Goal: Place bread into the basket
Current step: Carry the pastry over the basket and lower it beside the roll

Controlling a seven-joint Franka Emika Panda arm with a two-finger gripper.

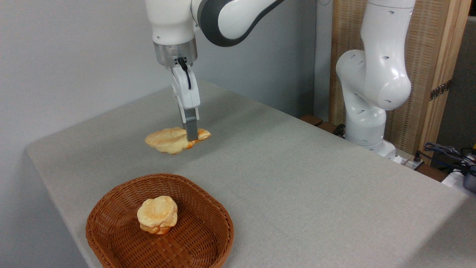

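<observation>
**Claw on the pastry, basket in front**

Nearest the camera sits the shallow oval reddish-brown woven wicker basket [111, 219], well in front of the claw and a little to its left. Inside it lies a small round puffy golden bun [157, 214], resting on the woven floor near the middle.

Behind the basket, directly under the claw, is the long flat pale-yellow pastry with golden-orange ridged edges [169, 140]. Most of its length reaches out to the claw's left, with a short orange end showing to its right. It is outside the basket and well apart from it; a shadow shows beneath it, and it is clear of the grey cloth-covered table [297, 178].

The white arm's two-finger claw [191, 134] points straight down, its grey fingers [191, 126] pinching the pastry near its right end.
</observation>
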